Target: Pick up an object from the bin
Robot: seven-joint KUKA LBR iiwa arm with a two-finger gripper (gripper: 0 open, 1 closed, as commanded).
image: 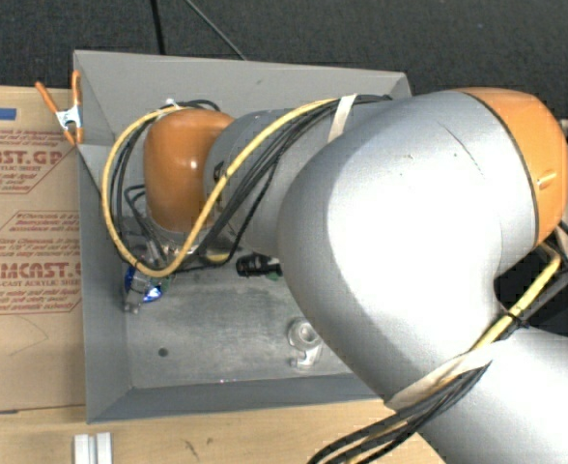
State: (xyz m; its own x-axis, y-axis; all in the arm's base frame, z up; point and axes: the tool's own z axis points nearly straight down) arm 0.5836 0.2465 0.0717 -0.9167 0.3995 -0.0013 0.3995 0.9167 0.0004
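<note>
At the bin's left side, the gripper (153, 259) hung low beneath its orange wrist cover (173, 167).
Whether the gripper was apart or together could not be told, since the cover hid it. Just below it, in the middle left of the frame, a small blue-and-silver thing (141, 288) lay on the floor close to the left wall of the grey bin (105, 356), and it seemed the likeliest pick. A small black piece (253, 266) lay to its right and a shiny silver thing (303, 341) nearer the lower centre, both apart from it. A good grasp would probably need a straight descent centred on the blue-and-silver thing, kept clear of the wall.
</note>
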